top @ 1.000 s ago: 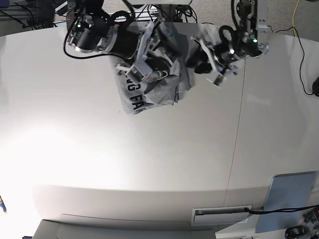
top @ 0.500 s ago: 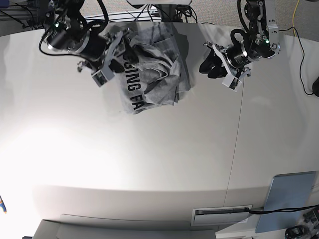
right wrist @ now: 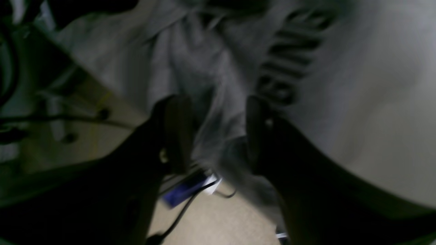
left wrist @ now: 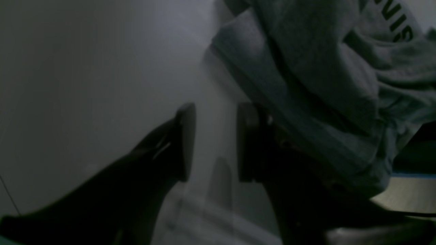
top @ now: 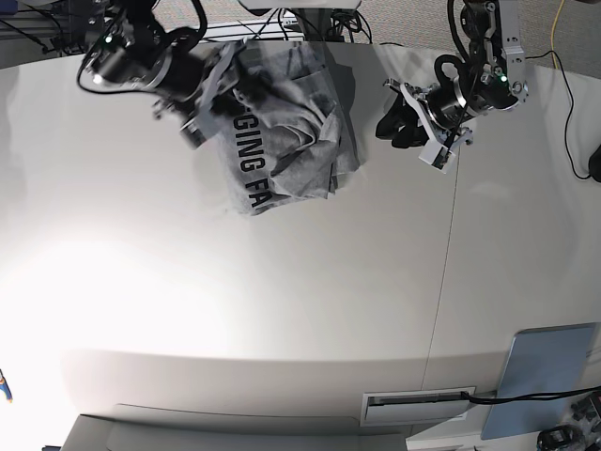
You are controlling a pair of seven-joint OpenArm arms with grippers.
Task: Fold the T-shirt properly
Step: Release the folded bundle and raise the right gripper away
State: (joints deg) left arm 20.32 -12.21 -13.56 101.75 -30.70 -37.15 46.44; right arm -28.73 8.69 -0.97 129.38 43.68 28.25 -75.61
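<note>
The heather-grey T-shirt (top: 286, 132) lies crumpled at the table's far middle, with black letters "GING FA" showing along its left side. My right gripper (top: 214, 94) is at the shirt's upper left edge. In the right wrist view my right gripper (right wrist: 216, 132) has its jaws apart over blurred grey cloth (right wrist: 204, 68) near the lettering. My left gripper (top: 392, 122) is off the shirt to its right, above bare table. In the left wrist view my left gripper (left wrist: 214, 143) is open and empty, and the shirt (left wrist: 323, 68) lies beside its right finger.
A light-blue flat panel (top: 545, 376) lies at the front right corner. A seam (top: 449, 263) runs down the table on the right. A slot (top: 418, 406) sits in the front edge. Cables and floor (right wrist: 85, 119) show past the far edge.
My right gripper moved left from over the shirt to its upper left edge. My left gripper drew away to the right and has stayed there.
</note>
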